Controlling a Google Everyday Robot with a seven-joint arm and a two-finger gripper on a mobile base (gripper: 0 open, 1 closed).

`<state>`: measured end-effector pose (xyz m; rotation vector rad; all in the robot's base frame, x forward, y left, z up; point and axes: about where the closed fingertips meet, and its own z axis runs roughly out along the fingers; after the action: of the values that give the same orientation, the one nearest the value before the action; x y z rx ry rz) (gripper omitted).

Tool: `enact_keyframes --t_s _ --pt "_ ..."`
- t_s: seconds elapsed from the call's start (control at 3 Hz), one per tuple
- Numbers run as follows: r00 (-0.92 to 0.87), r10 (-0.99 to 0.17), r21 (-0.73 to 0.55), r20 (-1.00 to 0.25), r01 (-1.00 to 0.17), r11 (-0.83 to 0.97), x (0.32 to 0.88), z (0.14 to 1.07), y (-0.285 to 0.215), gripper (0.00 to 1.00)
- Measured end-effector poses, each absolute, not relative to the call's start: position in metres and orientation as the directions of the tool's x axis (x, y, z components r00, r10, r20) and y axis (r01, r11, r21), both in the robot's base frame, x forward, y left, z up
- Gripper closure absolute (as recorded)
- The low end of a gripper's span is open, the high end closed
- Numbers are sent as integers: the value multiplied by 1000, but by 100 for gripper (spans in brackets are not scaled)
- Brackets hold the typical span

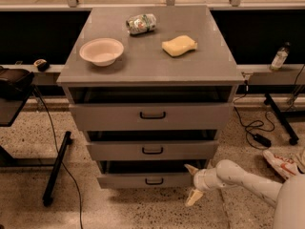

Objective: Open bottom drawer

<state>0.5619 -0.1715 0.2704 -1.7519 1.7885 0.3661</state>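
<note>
The bottom drawer (143, 180) is the lowest grey front of the cabinet, with a small black bar handle (154, 181). It stands slightly pulled out, with a dark gap above its front. My gripper (192, 184) is at the end of the white arm coming from the lower right. It sits at the drawer's right end, beside the front's right edge, well right of the handle. Its two pale fingers are spread apart, one fingertip (190, 168) up near the drawer's top corner, the other down by the floor. It holds nothing.
The middle drawer (152, 150) and top drawer (152, 116) are above. On the cabinet top lie a bowl (101, 50), a crushed can (141, 23) and a yellow sponge (179, 45). Cables (250, 128) and a stand's black leg (56, 168) cross the floor.
</note>
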Motion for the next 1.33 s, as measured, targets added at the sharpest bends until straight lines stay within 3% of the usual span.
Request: enact_keyframes --t_s 1.0,1.33 --pt "45 -845 -171 -532 -984 55 615 198 -169 0" --pt "37 -853 -170 -521 -983 62 624 187 -172 17"
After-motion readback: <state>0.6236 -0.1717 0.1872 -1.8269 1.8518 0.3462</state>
